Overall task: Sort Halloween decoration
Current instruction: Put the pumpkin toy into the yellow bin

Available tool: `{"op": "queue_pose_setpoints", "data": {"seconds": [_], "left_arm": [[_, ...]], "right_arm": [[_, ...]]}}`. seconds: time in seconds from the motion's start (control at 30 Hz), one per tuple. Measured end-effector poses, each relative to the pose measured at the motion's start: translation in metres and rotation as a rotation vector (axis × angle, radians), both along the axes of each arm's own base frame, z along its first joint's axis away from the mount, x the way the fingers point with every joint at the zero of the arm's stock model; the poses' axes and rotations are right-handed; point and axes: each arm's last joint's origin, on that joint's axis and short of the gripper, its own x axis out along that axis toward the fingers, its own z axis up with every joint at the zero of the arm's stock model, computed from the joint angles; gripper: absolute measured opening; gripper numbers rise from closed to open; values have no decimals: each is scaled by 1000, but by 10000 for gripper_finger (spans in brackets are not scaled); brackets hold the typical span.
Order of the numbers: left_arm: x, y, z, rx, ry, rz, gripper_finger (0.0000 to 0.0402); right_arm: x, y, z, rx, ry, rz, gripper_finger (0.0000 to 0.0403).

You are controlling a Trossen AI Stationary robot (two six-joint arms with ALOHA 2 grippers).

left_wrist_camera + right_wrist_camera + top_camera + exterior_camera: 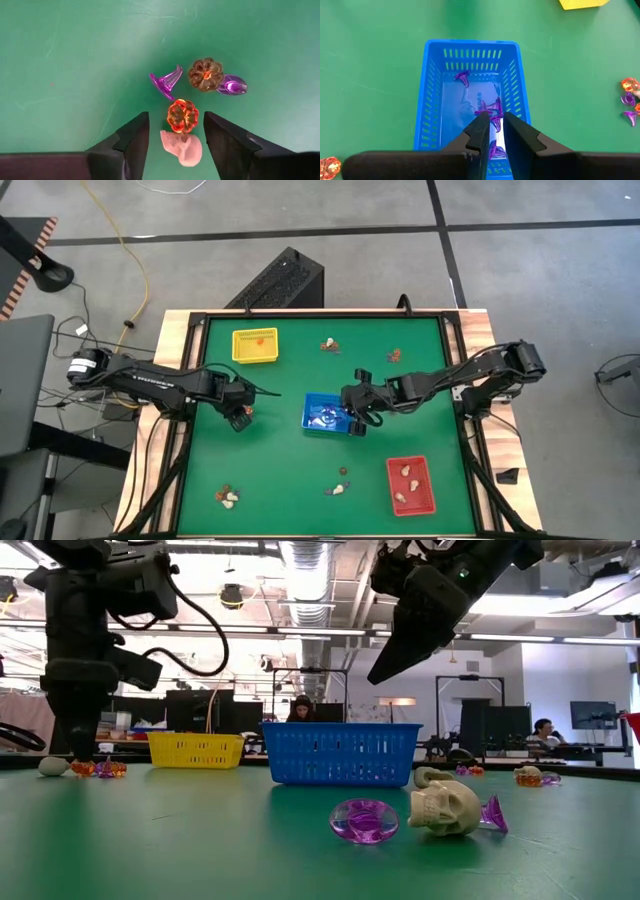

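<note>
My left gripper is open and low over a small pile left of the table's middle. Its fingers stand on either side of an orange pumpkin and a cream skull without touching them. A purple witch hat, a brownish pumpkin and a purple piece lie just beyond. My right gripper hangs above the blue tray, nearly shut, with a purple trinket showing in the narrow gap. Several purple trinkets lie in that tray. My right gripper holds nothing between its two fingers, which point down from above over the blue tray. The trinket lies in the tray below the fingers. The fingers hide part of it.
The yellow tray sits at the far left with an orange piece inside. The red tray at the near right holds cream pieces. More trinket piles lie at the far side and the near side.
</note>
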Motion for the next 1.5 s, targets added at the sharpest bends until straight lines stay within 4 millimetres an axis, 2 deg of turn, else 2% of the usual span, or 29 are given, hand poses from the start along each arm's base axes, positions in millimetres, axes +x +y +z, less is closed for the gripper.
{"op": "queue_pose_setpoints", "data": {"seconds": [0.3, 0.57, 1.03, 1.2, 1.37, 1.5], "left_arm": [[11, 0, -15, 2, 42, -31, 194], [10, -1, -18, -24, 88, -29, 193], [8, -2, -18, -58, 108, -54, 83], [17, -2, -7, -55, 86, -105, 76], [29, -1, 19, 11, 70, -133, 86], [40, 1, 47, 89, 40, -162, 85]], "right_arm": [[0, 0, 0, 1, 0, 0, 86], [0, 0, 0, 2, 1, -1, 86], [-1, 0, -1, 1, 9, 1, 86], [-1, 0, -1, 0, 11, 2, 86], [-1, 0, 1, -33, 10, 33, 86], [-6, 0, 12, -79, -14, 102, 86]]}}
